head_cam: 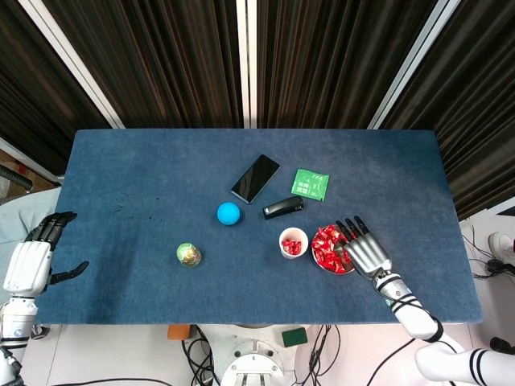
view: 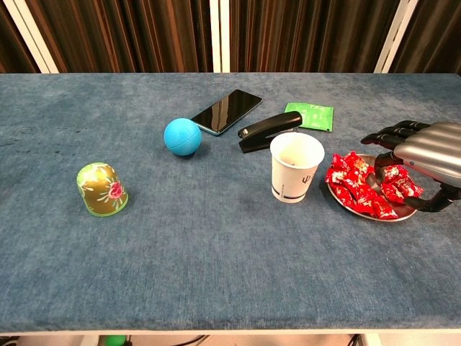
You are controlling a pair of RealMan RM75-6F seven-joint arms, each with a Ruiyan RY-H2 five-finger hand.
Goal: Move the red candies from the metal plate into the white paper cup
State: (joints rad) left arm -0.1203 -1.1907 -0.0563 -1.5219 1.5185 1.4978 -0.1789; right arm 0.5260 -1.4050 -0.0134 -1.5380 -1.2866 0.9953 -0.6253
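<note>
Several red candies (head_cam: 327, 245) (view: 360, 184) lie heaped on the metal plate (view: 405, 215) (head_cam: 348, 269) at the table's right. The white paper cup (head_cam: 294, 242) (view: 295, 167) stands upright just left of the plate, and the head view shows a few red candies inside it. My right hand (head_cam: 364, 249) (view: 425, 150) hovers low over the plate's right half, fingers spread and reaching down toward the candies, with nothing visibly held. My left hand (head_cam: 30, 261) hangs off the table's left edge, fingers apart and empty, shown only in the head view.
A black stapler (head_cam: 282, 207) (view: 270, 131), a black phone (head_cam: 255, 178) (view: 226, 111) and a green packet (head_cam: 311, 184) (view: 310, 115) lie behind the cup. A blue ball (head_cam: 228, 213) (view: 182, 136) and a small green decorated pot (head_cam: 188, 255) (view: 101, 189) sit further left.
</note>
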